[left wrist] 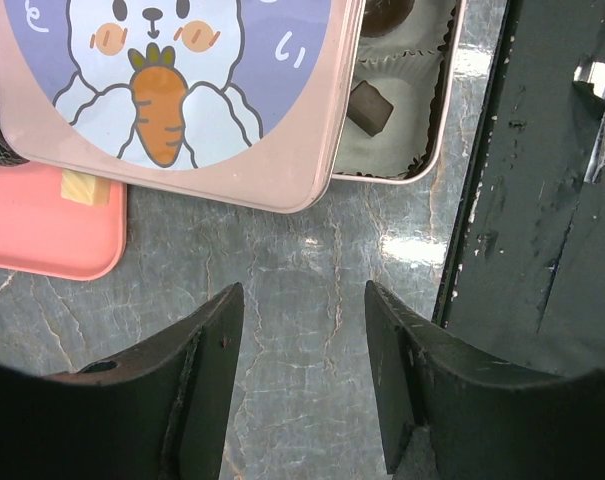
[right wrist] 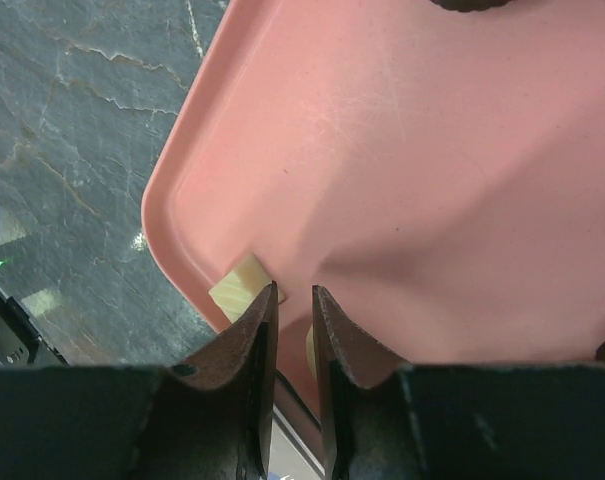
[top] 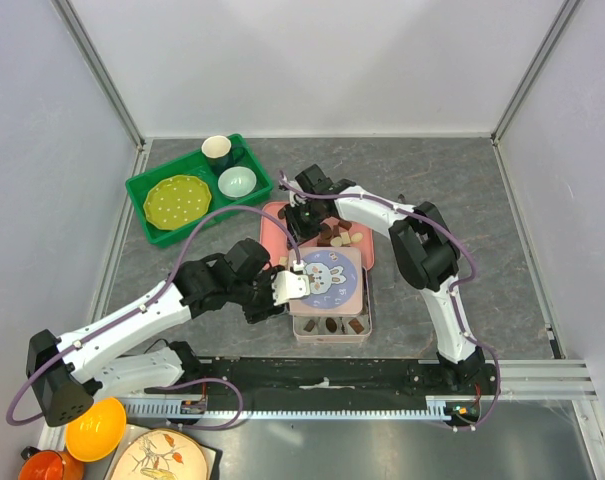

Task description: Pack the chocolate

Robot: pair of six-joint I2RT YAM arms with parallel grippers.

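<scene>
A flat pink tray (right wrist: 432, 180) with rounded corners and a low rim was seen at the middle of the grey, marble-veined desk (top: 432, 190), and most of the chocolate (top: 337, 237) lay loose on it as small dark brown and cream blocks. Just nearer the arms, a shallow rectangular tin (left wrist: 435, 140) was lined with pleated paper cups (left wrist: 402, 70), and a few dark pieces (left wrist: 370, 105) were seated in them. A glossy lid (left wrist: 182, 90) printed with a rabbit holding a carrot was laid over the tin's far part, so that only the near cups were left uncovered. At the far left, a green plastic crate (top: 197, 228) held a dark cup (top: 219, 150), a pale bowl (top: 237, 181) and a spotted yellow-green plate (top: 176, 201). The left fingers (left wrist: 207, 380) were held apart over bare desk beside the lid, with nothing between them. The right fingers (right wrist: 247, 360) were lowered at a corner of the tray, drawn close with a narrow gap. A cream block (right wrist: 240, 288) sat against the outside of one finger and a pale sliver showed in the gap. Whether a piece was clamped could not be told.
</scene>
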